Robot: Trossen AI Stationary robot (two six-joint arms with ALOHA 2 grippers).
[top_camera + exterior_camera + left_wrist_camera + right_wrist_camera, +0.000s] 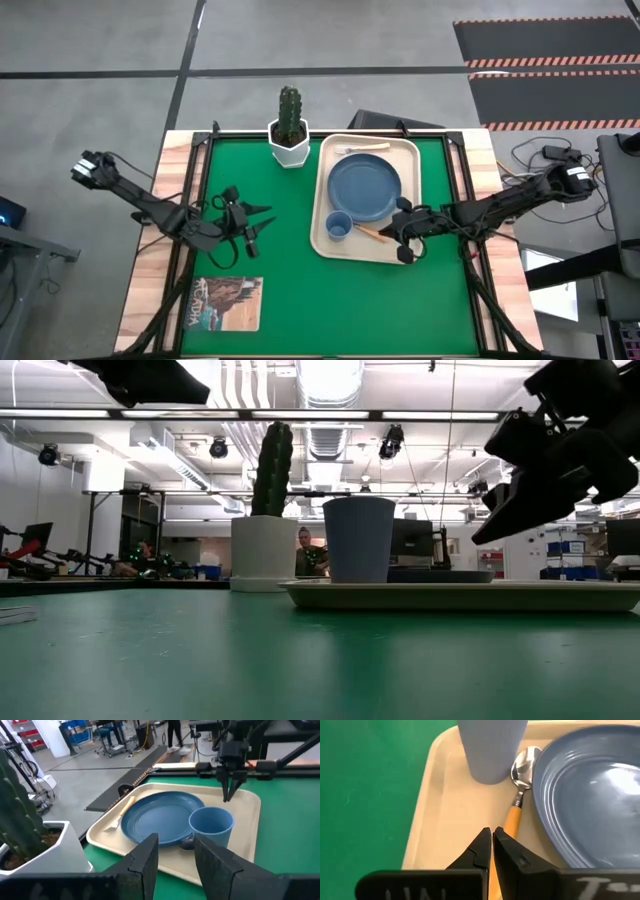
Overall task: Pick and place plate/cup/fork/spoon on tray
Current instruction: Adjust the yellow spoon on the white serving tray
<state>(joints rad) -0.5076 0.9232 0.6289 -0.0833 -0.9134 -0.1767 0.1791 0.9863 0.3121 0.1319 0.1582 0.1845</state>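
Observation:
The cream tray [410,160] lies on the right part of the green mat. On it are the slate-blue plate [364,188], the light-blue cup [338,225] at its near left corner, the fork [362,148] along its far rim, and the orange-handled spoon [516,805]. The spoon's bowl lies between the cup [492,750] and the plate rim [580,795]. My right gripper [491,836] is shut and empty, raised over the spoon's handle end; the low view [500,520] shows it clear of the tray. My left gripper [175,845] is open and empty over the mat, left of the tray [262,228].
A cactus in a white hexagonal pot [289,128] stands at the mat's far edge, just left of the tray. A booklet [225,303] lies at the near left corner. Bare green mat [300,280] lies between the arms and toward the near edge.

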